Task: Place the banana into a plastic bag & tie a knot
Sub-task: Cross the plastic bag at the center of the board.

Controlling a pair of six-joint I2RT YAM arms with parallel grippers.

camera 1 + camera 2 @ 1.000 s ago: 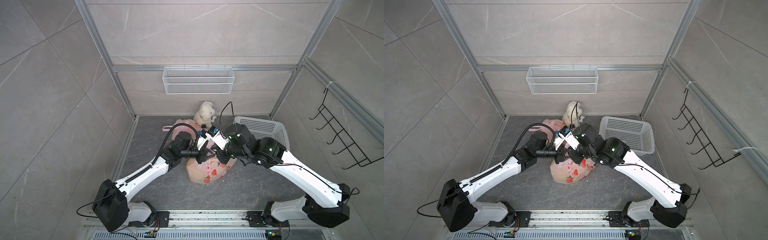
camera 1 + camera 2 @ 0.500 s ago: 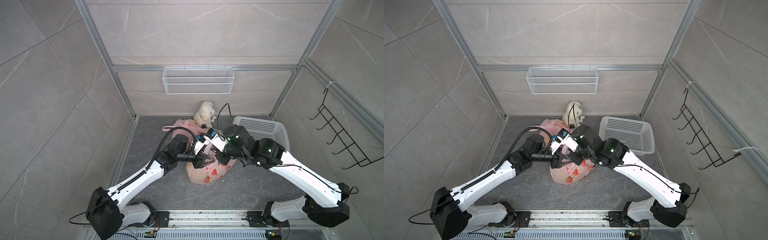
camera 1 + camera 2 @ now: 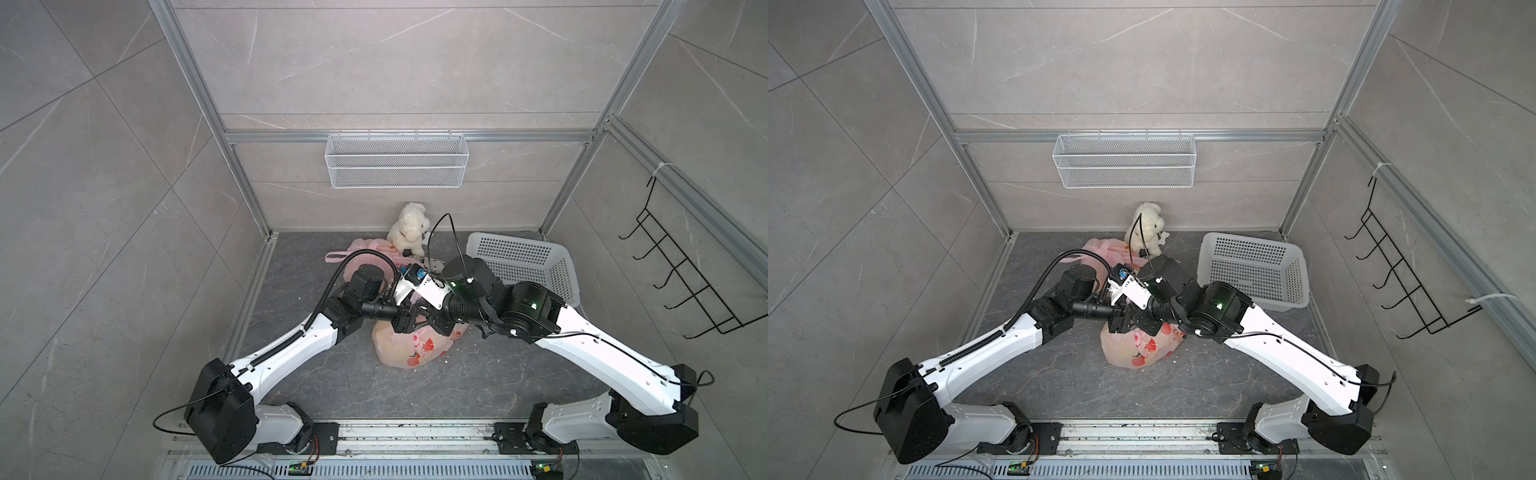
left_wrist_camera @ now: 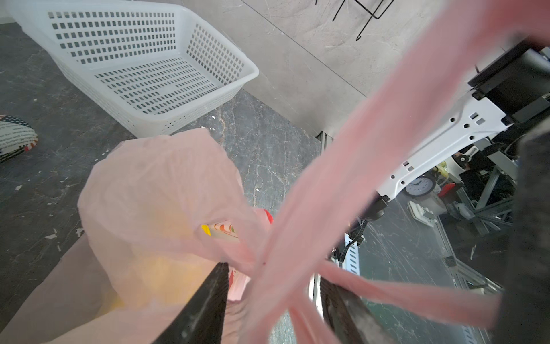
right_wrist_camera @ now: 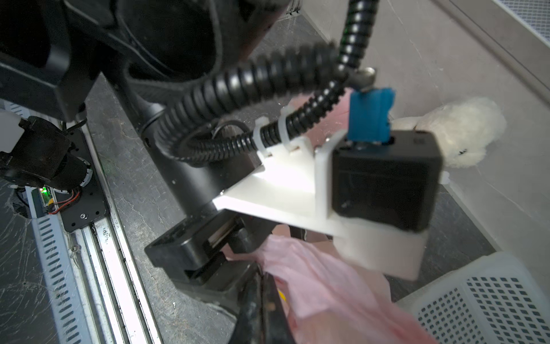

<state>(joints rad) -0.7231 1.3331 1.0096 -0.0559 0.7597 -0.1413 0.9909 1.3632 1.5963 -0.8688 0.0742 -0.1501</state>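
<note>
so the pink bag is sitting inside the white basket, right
Not inside it. The bag sits on the floor, in front of the basket and apart from it. Both top views show this.

I count two robot arms, left [image 3: 286, 353] and right [image 3: 602, 353]. One printed pink plastic bag [image 3: 409, 353]. One white slotted basket [image 3: 557, 278], one wire basket [image 3: 395, 166], one white plush toy [image 3: 409, 226], one pink bundle [image 3: 361, 251], one black hook rack [image 3: 690, 266].
</note>
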